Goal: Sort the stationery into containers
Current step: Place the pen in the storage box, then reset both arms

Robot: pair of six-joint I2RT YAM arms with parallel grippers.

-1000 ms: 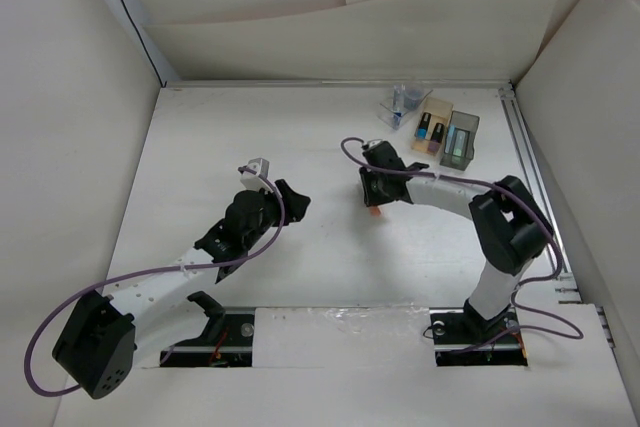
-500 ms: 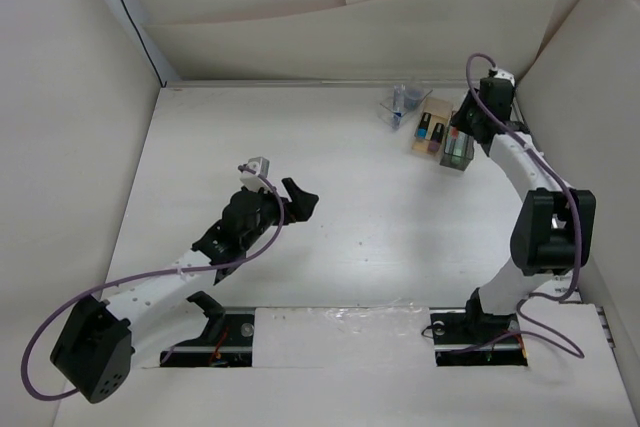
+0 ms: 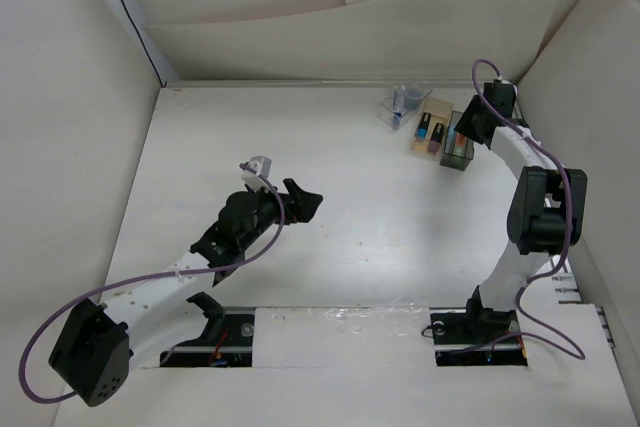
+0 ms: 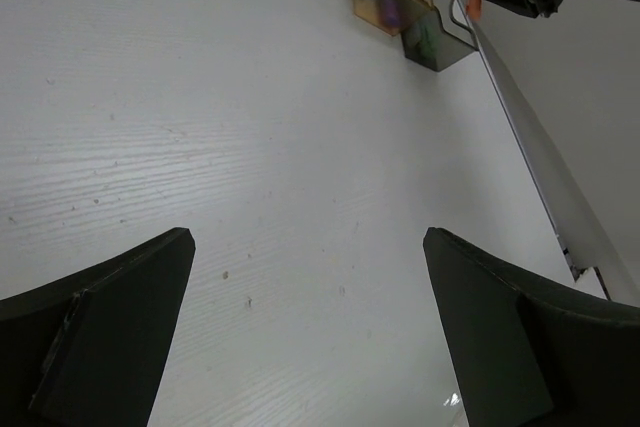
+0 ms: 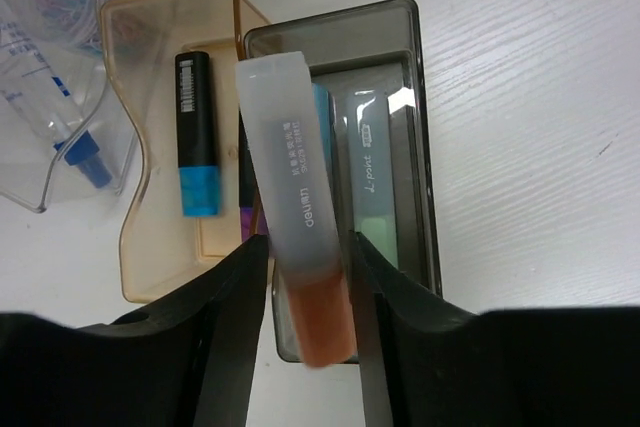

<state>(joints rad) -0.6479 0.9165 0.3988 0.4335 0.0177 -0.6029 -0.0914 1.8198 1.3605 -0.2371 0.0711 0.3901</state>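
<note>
while hovering at the far right corner with the load in hand, treat the remaining work as a plain lower-and-release. nearest the bases, leave the left gripper (image 3: 300,202) parked over the white table (image 3: 380,237), fingers spread wide apart and holding nothing, well apart from the containers and out of the way. farther out, rely on the right gripper (image 5: 308,292), clamped on the orange stick (image 5: 300,217) by its coloured end with the frosted cap pointing away, raised above the dark grey box (image 5: 425,147). before opening, turn the wrist a touch to bring the stick parallel to the long walls of that box, correcting what looks like a slight skew toward the wall next to the tan box (image 5: 165,12). shift slightly toward the middle of the grey box, aiming for the lane beside the blue stick (image 5: 322,112) and the pale grey-green stick (image 5: 375,157) already lying inside. lower to just above those two, then part the fingers only enough to let go; avoid releasing from height, for fear of a bounce off the rim or a tumble into the tan box beside the black marker with teal band (image 5: 192,137) and the purple-tipped marker (image 5: 245,217) barely showing there. lift straight up afterwards, staying off the clear plastic cup (image 5: 40,97) farther left with the blue-white pen (image 5: 85,162) inside.
</note>
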